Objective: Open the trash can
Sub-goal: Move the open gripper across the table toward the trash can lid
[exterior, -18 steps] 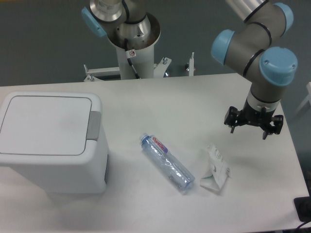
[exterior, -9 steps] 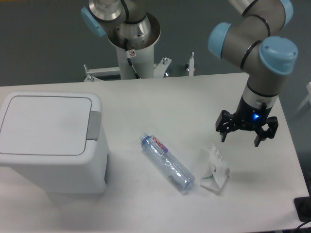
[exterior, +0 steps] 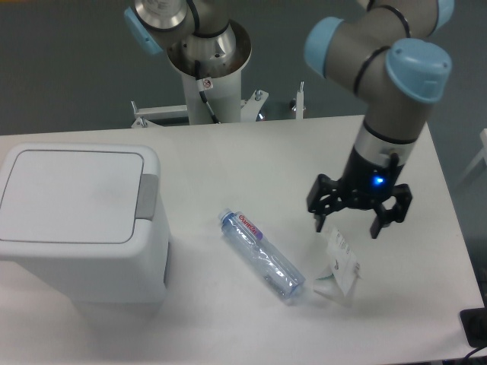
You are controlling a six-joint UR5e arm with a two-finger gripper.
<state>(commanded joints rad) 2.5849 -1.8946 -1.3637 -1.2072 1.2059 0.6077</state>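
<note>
white trash can (exterior: 80, 228), lid shut, table's left

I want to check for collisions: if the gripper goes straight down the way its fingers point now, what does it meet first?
Probably the crumpled white packet: the open gripper hangs right above its upper end. Height is hard to judge from this view, so it might only reach bare table beside it.

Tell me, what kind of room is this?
Probably a robot lab. A robot arm with an open claw stands over a plain white table holding test things: a closed trash can and a water bottle.
</note>
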